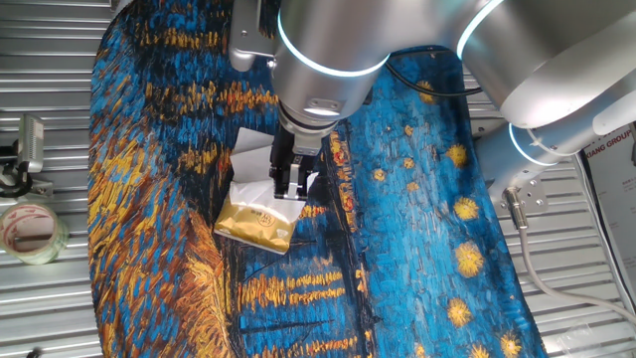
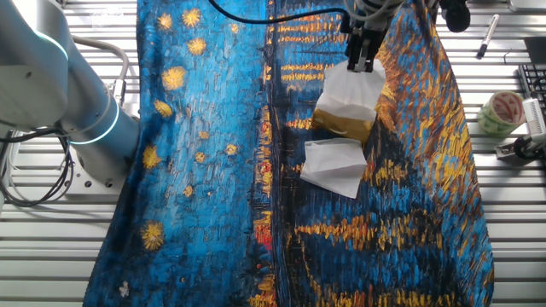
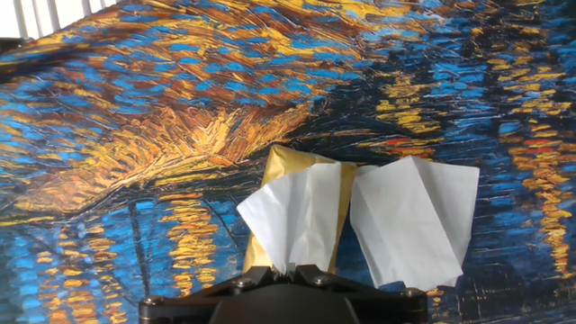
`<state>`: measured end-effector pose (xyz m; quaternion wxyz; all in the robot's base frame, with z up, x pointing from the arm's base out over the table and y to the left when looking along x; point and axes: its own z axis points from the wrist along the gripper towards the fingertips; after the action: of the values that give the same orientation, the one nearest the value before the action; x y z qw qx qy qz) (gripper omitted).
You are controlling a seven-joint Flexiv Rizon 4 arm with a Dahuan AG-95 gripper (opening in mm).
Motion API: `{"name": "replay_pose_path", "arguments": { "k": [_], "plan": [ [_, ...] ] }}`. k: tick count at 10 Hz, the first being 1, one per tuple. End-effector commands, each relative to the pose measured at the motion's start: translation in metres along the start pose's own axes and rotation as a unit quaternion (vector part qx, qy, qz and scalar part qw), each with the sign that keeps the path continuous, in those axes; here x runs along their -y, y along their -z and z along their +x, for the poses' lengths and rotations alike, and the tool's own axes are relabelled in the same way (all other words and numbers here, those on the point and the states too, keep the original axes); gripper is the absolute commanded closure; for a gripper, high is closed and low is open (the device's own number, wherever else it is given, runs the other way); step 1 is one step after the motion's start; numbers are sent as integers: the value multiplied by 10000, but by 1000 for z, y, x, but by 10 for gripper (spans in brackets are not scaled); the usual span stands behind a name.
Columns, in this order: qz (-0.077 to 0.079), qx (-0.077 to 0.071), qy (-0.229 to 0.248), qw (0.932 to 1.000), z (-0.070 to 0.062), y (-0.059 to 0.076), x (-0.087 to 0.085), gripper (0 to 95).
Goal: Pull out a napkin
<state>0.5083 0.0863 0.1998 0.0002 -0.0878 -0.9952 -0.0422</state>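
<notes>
The gripper (image 1: pixel 289 187) hangs straight down over the gold tissue pack (image 1: pixel 255 223), which lies on a tablecloth (image 1: pixel 417 249) painted in swirling blue and orange. Its two dark fingers (image 1: pixel 297 177) are pinched together on the top of the napkin (image 1: pixel 249 192), a thin white sheet that rises out of the pack's upper face and fans out below the fingertips. In the other fixed view the same sheet spreads in a loose triangle from the fingers down onto the pack, its lower part apparently in the slot, though the slot itself cannot be seen. From the hand view the napkin runs up the middle of the picture into the closed jaws at the bottom edge, with the gold pack showing behind and on both sides of it. A second, flatter white sheet (image 2: pixel 335 167) lies on the cloth just beside the pack, apart from the gripper; in the hand view it sits to the right of the held napkin. A roll of tape (image 1: pixel 30 231) rests on the metal table (image 1: pixel 40 308) beyond the cloth's left edge.
</notes>
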Motion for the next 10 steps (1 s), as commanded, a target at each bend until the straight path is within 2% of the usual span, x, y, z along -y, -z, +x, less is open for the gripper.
{"name": "replay_pose_path", "arguments": {
  "k": [1, 10],
  "plan": [
    [-7, 3, -8, 10000, 1, 1, -1, 950],
    [-39, -7, -48, 10000, 7, 10, -4, 950]
  ]
}}
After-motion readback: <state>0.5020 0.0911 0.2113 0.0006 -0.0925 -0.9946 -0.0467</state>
